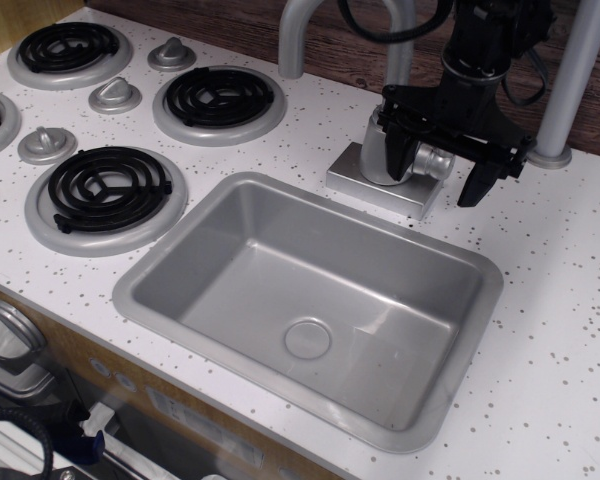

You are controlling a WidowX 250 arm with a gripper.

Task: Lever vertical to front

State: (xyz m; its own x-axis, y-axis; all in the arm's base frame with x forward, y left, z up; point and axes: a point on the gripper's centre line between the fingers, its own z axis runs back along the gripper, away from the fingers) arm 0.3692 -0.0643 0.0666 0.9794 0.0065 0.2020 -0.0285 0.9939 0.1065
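Note:
The faucet's cylindrical body (pixel 383 150) stands on a silver base plate (pixel 380 188) behind the sink. A round silver pivot stub (pixel 436 160) juts from its right side. The lever's slim rod is hidden behind my black gripper, so I cannot tell its angle. My gripper (pixel 434 188) hangs down over the stub, open, with the left finger (pixel 399 160) in front of the faucet body and the right finger (pixel 477 178) to the right of the stub. The stub sits between the fingers.
The grey sink basin (pixel 310 300) lies just in front of the faucet. Curved spout pipes (pixel 292 40) rise behind, and a grey post (pixel 565 90) stands at the right. Black stove burners (pixel 218 97) and cone knobs (pixel 114 95) fill the left counter.

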